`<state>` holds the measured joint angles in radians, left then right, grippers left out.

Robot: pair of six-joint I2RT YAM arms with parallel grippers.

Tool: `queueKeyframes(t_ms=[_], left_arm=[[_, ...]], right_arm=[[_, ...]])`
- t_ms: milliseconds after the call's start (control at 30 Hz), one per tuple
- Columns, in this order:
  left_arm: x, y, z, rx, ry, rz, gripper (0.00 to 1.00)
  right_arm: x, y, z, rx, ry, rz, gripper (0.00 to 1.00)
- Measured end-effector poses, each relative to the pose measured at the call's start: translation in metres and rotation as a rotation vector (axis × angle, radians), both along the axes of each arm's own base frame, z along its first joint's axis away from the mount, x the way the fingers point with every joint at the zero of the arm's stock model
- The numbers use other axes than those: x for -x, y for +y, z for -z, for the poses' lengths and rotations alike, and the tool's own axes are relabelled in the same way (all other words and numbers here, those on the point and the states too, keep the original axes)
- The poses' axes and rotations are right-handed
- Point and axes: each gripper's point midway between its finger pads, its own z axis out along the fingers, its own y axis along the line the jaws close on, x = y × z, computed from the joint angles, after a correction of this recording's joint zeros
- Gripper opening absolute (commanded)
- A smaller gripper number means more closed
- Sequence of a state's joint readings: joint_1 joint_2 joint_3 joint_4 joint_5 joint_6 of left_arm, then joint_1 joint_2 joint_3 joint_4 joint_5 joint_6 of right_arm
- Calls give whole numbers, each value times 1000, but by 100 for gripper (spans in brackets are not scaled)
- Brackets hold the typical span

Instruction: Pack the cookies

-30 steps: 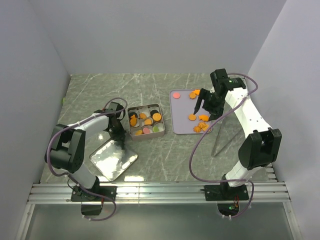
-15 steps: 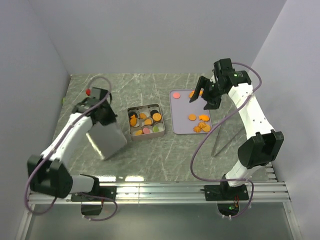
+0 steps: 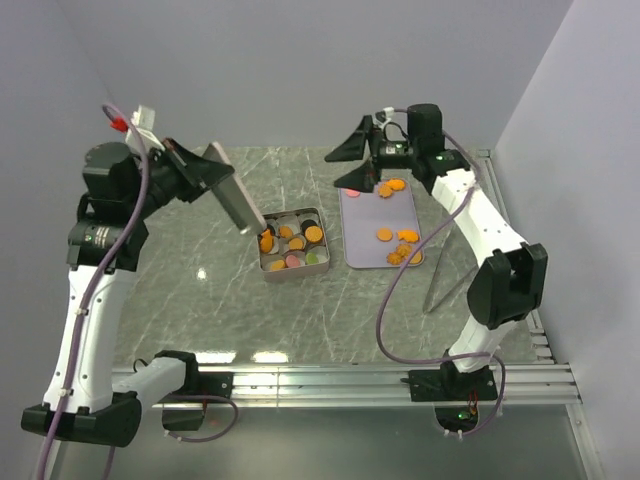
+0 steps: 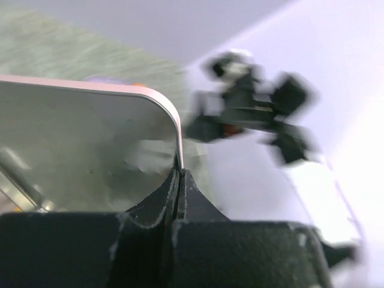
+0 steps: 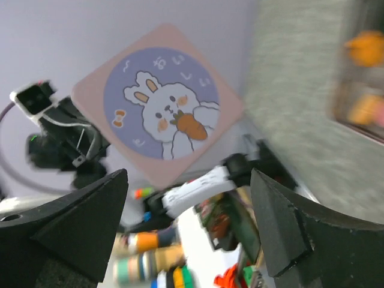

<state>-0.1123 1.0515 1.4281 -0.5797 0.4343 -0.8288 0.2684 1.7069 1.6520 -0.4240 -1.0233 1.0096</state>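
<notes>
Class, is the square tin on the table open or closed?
Open. The left gripper holds the lid tilted in the air, not on the tin, and cookies show inside.

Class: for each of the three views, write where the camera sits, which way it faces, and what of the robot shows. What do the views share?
Top external: above and behind the robot, looking down on tin and tray; both arms show.
Left wrist: faces the right arm; left gripper shut on the lid.
Right wrist: faces the left arm; right gripper open.
Shared: all see the lid.
</notes>
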Motion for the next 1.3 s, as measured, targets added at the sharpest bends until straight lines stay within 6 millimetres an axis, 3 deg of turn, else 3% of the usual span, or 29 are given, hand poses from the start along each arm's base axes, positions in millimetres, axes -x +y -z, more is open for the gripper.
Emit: queueKeyframes(t_ms=[167,300,467,733,867,967,1067,1300], left_arm=[[27,-21,-84,179,-211,199,0],[58,-35,-137,326,-347,383,0],[85,-41,-169,452,-433,543,0],[102,-40,-182,575,-468,671,0],[110,-39,-183,600,-480,704,0],[114,-38,-185,604,-491,715,0],[116,-38,-186,605,-496,719,0],[115,-38,-183,610,-492,712,0]], right_arm=[[2,33,-47,-232,-67,-131,93],[7,46,-80,-384,-108,-210,93],[16,64,-95,-516,-233,-289,93],[39,88,-104,-623,-311,-361,93],[46,92,-117,-679,-346,-355,87],[45,94,-122,-711,-350,-331,80],[40,94,-124,-733,-345,-307,67],[37,97,-137,-769,-373,-299,62]])
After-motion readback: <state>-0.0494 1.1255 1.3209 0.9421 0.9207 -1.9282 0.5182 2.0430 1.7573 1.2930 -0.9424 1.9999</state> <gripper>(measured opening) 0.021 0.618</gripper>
